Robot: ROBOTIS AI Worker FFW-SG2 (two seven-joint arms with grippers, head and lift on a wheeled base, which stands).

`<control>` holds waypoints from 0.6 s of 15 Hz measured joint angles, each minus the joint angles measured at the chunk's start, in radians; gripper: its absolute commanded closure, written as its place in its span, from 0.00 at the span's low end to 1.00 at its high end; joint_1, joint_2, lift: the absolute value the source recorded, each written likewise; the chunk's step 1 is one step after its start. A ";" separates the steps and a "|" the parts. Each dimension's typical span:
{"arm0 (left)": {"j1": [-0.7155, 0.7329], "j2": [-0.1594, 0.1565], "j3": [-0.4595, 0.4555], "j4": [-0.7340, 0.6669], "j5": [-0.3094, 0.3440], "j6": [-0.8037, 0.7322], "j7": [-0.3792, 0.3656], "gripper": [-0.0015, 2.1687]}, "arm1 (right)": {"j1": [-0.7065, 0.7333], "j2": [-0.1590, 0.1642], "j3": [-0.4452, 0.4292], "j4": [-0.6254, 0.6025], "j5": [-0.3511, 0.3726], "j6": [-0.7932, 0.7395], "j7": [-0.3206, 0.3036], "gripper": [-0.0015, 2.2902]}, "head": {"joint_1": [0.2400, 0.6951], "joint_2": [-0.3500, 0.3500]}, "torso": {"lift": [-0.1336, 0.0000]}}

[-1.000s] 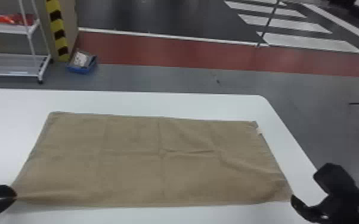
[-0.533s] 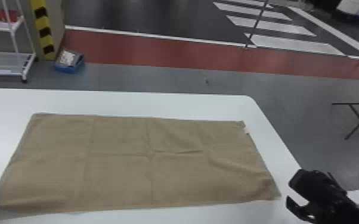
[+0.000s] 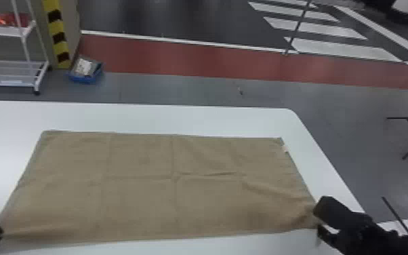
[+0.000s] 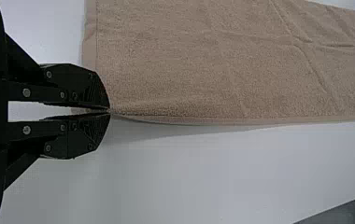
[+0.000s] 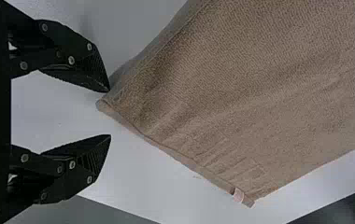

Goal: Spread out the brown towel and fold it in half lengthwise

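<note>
Ideally, the spread right gripper point(image 5: 110, 113) centres on one towel corner point(image 5: 104, 105) before closing (the left gripper point(image 4: 109, 111) pinches another).

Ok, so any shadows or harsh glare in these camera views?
Left wrist view: a soft shadow on the white table along the brown towel's edge; right wrist view: a faint darker patch on the table near the right gripper; head view: tabletop fairly evenly lit, no harsh glare.
</note>
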 measured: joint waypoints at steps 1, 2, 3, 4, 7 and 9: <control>0.001 -0.003 0.002 -0.002 0.000 0.001 -0.003 0.47 | -0.009 0.000 0.003 0.004 -0.003 -0.001 0.007 0.37 | 1.00 0.16 | 0.08; 0.001 -0.005 0.003 -0.002 -0.001 0.001 -0.004 0.47 | -0.019 0.000 0.005 0.007 -0.011 0.000 0.016 0.48 | 1.00 0.17 | 0.08; 0.001 -0.006 0.005 -0.003 -0.002 0.002 -0.005 0.47 | -0.029 0.000 0.005 0.009 -0.024 0.001 0.036 0.58 | 1.00 0.18 | 0.08; 0.000 -0.006 0.008 -0.003 -0.003 0.003 -0.008 0.47 | -0.036 -0.001 0.005 0.010 -0.035 0.001 0.056 0.62 | 1.00 0.19 | 0.08; -0.009 -0.002 0.015 -0.001 -0.003 0.004 -0.021 0.47 | -0.050 -0.004 -0.019 0.002 -0.108 -0.017 0.158 0.62 | 1.00 0.24 | 0.08; -0.029 0.005 0.023 0.000 0.009 0.005 -0.046 0.47 | -0.059 -0.006 -0.075 -0.020 -0.199 -0.029 0.235 0.62 | 1.00 0.27 | 0.08</control>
